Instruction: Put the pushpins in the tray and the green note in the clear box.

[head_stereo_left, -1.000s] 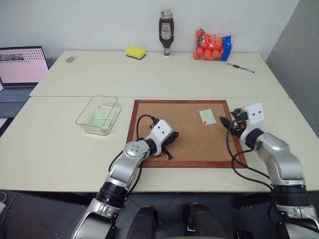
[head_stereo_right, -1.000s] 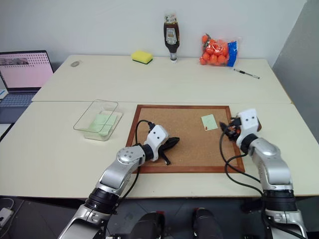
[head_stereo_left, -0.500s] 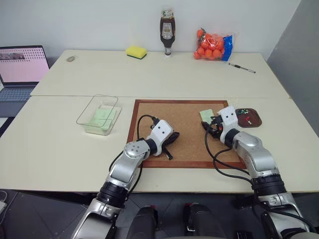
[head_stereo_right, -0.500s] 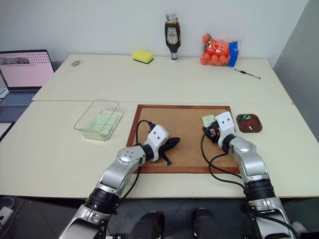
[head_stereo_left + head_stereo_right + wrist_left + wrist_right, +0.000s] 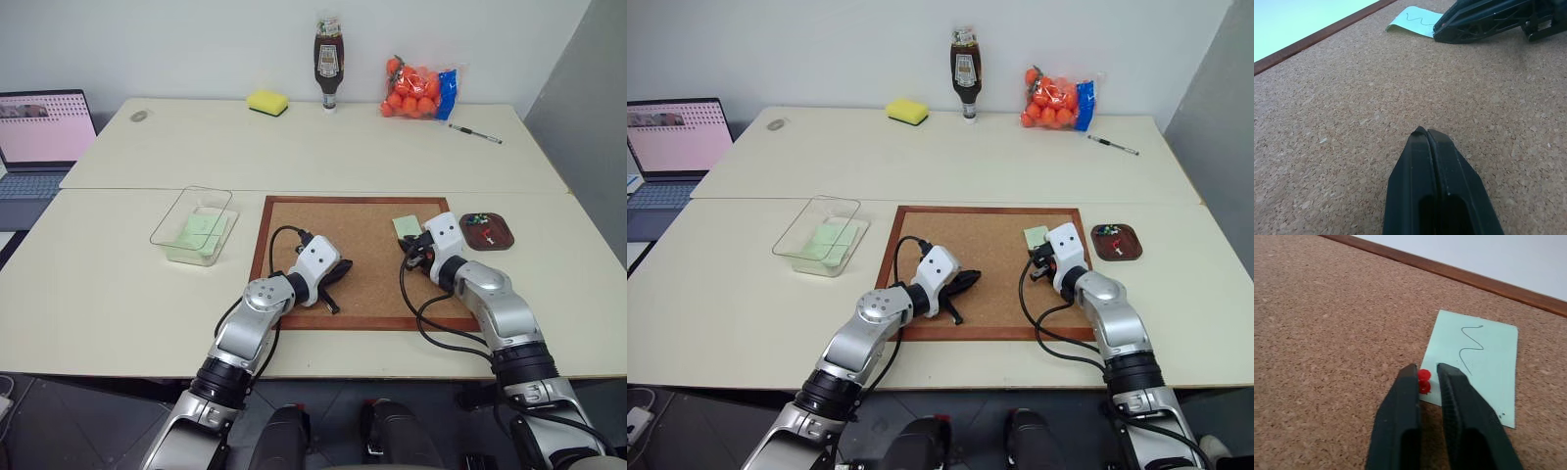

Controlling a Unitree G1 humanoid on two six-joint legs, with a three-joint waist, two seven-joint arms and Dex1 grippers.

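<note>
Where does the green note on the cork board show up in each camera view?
Left eye: the green note lies near the cork board's far right corner.
Right eye: same corner, ahead of the right gripper.
Left wrist: by the board's frame.
Right wrist: beyond the fingertips, with a red pushpin.
Shared landmark: the board's wooden frame.

Red pushpin (image 5: 1423, 381) pins pale green note (image 5: 1475, 363), squiggle-marked, flat.

Two green notes are being counted: one on the cork board (image 5: 353, 257) at its two o'clock corner (image 5: 1475, 363), one inside the clear box (image 5: 192, 227) (lying flat) (image 5: 199, 229). One red pushpin (image 5: 1423, 381) is being seen on the note's edge; several more, too small for counting, are being held in the one tray (image 5: 487, 231).
</note>
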